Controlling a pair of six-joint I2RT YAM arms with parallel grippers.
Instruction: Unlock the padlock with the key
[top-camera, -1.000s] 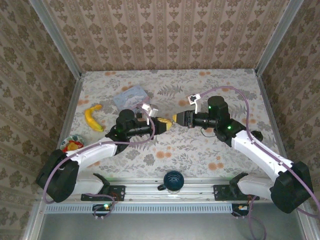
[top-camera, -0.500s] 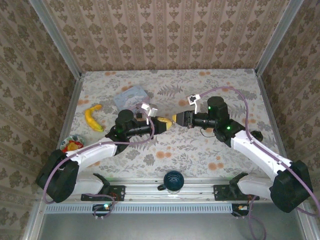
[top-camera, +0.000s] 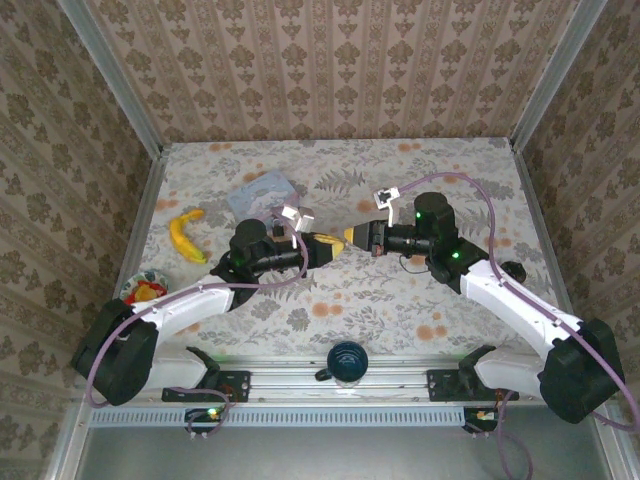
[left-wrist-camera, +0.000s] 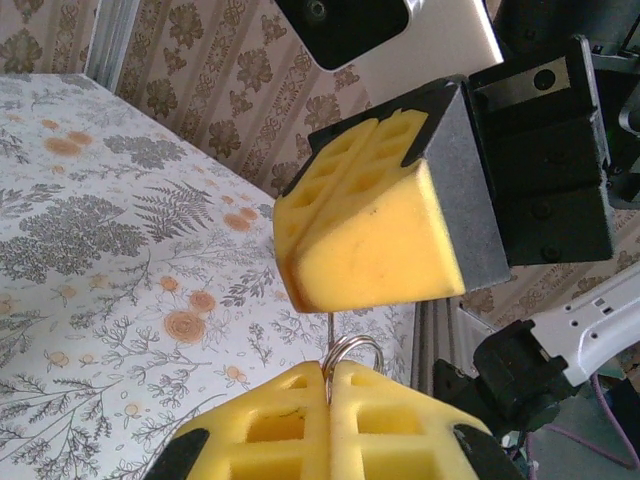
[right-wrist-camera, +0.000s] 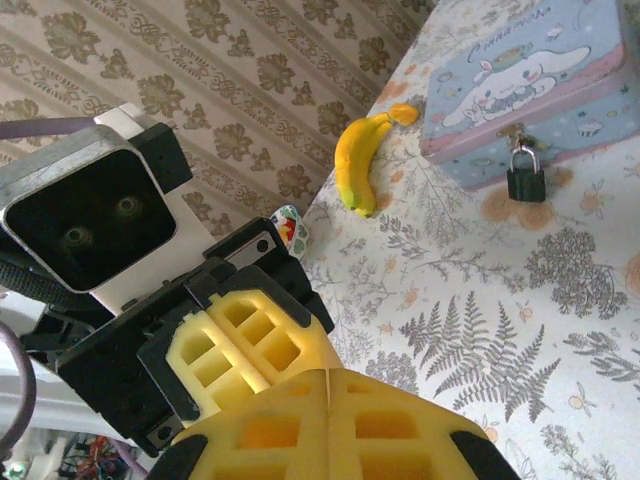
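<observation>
Shows the jaws of the left gripper (left-wrist-camera: 328, 388) clenched, yellow pads seam to seam, nipping a small metal key ring (left-wrist-camera: 352, 350) poking out at the tip. Shows a thin metal sliver (left-wrist-camera: 329, 328) running from the ring up to the underside of the right gripper (top-camera: 349, 237), jaws there likewise pressed together; cannot tell of any grip on the sliver. Places the two grippers tip to tip, touching or very nearly so, above the middle of the floral worktop (top-camera: 400, 300), arms reaching in from either side.

Finds the padlock (right-wrist-camera: 526, 178) well apart from both grippers, hanging by its shackle from the front of a pale blue cartoon tin (right-wrist-camera: 520, 75), dark body down against the worktop just beside the tin's wall. Sets the tin toward the far left part of the worktop, beyond the left gripper. Lays a banana (right-wrist-camera: 358, 160) left of the tin and, nearer the left edge, a small colourful item (top-camera: 143, 288) too small to name. Stands a dark blue mug (top-camera: 347, 361) at the near edge, between the two arm bases.
</observation>
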